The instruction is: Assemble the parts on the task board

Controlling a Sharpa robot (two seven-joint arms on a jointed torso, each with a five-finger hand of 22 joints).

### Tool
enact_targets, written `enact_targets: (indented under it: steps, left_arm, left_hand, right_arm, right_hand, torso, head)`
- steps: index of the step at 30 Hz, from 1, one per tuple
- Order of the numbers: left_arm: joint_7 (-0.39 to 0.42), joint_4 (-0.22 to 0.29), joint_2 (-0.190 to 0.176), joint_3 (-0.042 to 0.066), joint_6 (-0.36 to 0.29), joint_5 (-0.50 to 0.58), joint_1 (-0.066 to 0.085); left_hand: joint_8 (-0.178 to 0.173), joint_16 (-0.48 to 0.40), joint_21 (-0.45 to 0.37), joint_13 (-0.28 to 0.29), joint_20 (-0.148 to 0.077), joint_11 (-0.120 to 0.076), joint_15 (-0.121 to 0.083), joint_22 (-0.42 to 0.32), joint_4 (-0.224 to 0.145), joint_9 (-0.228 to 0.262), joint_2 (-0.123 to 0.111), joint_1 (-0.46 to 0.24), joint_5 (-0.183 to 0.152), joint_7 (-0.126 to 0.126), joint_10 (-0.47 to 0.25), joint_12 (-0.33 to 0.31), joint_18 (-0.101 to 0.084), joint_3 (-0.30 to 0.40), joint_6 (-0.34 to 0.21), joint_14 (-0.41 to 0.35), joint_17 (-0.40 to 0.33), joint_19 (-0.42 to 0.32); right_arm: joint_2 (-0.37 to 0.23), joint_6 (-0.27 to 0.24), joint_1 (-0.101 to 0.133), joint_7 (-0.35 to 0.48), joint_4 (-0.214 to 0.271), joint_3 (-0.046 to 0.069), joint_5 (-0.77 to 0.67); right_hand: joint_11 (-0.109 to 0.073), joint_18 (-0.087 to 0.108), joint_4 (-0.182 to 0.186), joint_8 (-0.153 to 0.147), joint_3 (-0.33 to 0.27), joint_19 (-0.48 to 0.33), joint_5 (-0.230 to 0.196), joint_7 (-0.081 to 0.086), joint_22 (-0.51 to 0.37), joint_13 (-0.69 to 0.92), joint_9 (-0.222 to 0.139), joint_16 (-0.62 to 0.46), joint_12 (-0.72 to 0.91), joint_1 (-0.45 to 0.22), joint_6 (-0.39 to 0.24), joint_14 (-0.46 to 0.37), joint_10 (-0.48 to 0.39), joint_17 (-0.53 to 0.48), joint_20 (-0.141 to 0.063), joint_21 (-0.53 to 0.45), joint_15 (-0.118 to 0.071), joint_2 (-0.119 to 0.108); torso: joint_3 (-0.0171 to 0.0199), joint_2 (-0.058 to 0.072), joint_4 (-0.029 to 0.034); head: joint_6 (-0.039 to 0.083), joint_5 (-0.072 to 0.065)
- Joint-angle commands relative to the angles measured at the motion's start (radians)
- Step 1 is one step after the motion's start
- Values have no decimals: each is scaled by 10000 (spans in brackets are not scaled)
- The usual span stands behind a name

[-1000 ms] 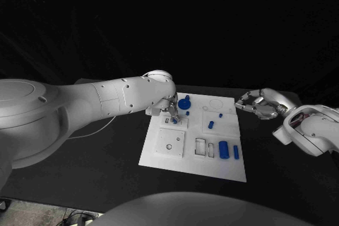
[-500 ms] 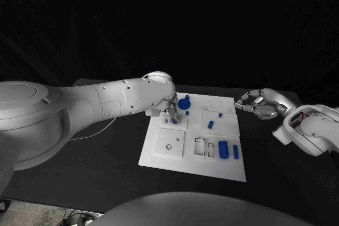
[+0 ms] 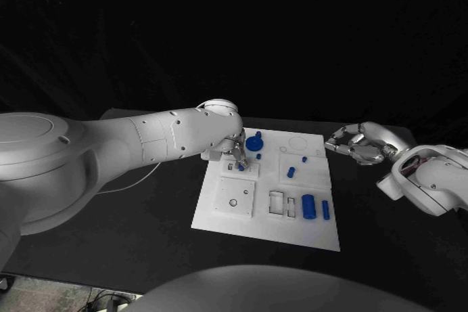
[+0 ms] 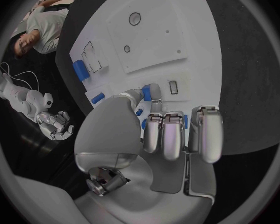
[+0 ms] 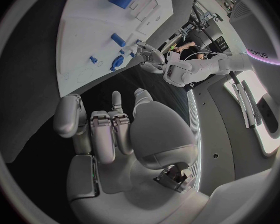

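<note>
Black table (image 3: 146, 217) under white board (image 3: 234, 214); left hand (image 3: 234, 151) pinching blue part (image 3: 241, 166) at far-left, right hand (image 3: 357, 143) curled empty beyond right edge.

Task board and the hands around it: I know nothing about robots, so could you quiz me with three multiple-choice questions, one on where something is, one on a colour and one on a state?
1. Where is the right hand?
A) Over the middle of the task board
B) Beside the board's right edge, over the black table
C) Flat on the board's near edge

2. What colour are the small parts on the board?
A) Blue
B) Red
C) Yellow

3. What state is the large cylinder in?
A) Standing upright on the table
B) Held up in the air
C) Lying on the board

Answers:
1. B, since the head view shows the hand off the board to its right.
2. A, since every small part on the white board is blue.
3. C, since it lies lengthwise near the board's right side and no hand touches it.
</note>
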Motion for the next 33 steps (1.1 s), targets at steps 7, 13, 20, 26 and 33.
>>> enact_targets:
  steps: [7, 13, 20, 26, 33]
  left_arm:
    - [9, 7, 19, -19, 150, -174, -38]
    - [25, 15, 32, -19, 193, -213, -38]
    - [56, 21, 44, -19, 208, -330, -39]
    - [96, 40, 32, -18, 137, -333, -39]
    - [88, 61, 18, -16, 177, -196, -39]
  left_hand:
    - [26, 25, -28, 2630, 56, 8, 49, 2383, -1761, -2, 107, 40, 41, -64, 1110, -36, 25, 1706, -38, 1035, 2633, 621]
    - [25, 25, -39, 2630, 59, 10, 51, 2379, -1778, 1, 110, 51, 38, -62, 1110, -36, 28, 1704, -43, 1035, 2633, 614]
    - [23, 25, -40, 2630, 62, 11, 53, 2379, -1795, 4, 112, 62, 33, -59, 1110, -36, 28, 1702, -49, 1035, 2633, 613]
    - [23, 25, -38, 2630, 62, 12, 53, 2380, -1798, 5, 113, 64, 33, -58, 1110, -36, 28, 1701, -49, 1035, 2633, 614]
    - [24, 25, -32, 2630, 64, 14, 54, 2383, -1810, 9, 111, 69, 29, -56, 1110, -36, 26, 1697, -50, 1035, 2633, 617]
  right_arm:
    - [-7, 84, -5, 57, 11, 0, -8]
    - [-2, 70, -6, 74, 1, 0, -8]
    - [-5, 51, -7, 81, -2, 0, -8]
    - [-1, 39, -7, 81, -28, 0, -8]
    - [-2, 38, -7, 71, -40, 0, -8]
  right_hand:
    - [-46, 192, -8, -41, -4, -38, 62, 25, 1450, 2609, -12, 34, -64, -7, -43, 1025, 1092, 2627, 2, -67, 24, 101]
    - [-46, 192, -8, -41, -4, -38, 62, 25, 1450, 2609, -12, 34, -64, -7, -43, 1025, 1092, 2627, 2, -67, 24, 101]
    - [-46, 192, -8, -41, -4, -38, 62, 25, 1450, 2609, -12, 34, -64, -7, -43, 1025, 1092, 2627, 2, -67, 24, 101]
    - [-46, 192, -8, -41, -4, -38, 62, 25, 1450, 2609, -12, 34, -64, -7, -43, 1025, 1092, 2627, 2, -67, 24, 101]
    - [-43, 193, -8, -45, -7, -44, 60, 27, 1448, 2609, -14, 34, -64, -13, -49, 1025, 1092, 2627, 3, -76, 26, 105]
  torso:
    - [4, -1, 0]
    - [-3, 2, -3]
    - [1, 3, -7]
    - [2, -2, 0]
    - [1, 1, 3]
  head:
    - [0, -17]
    - [0, -23]
    - [0, -19]
    - [0, -12]
    - [0, -29]
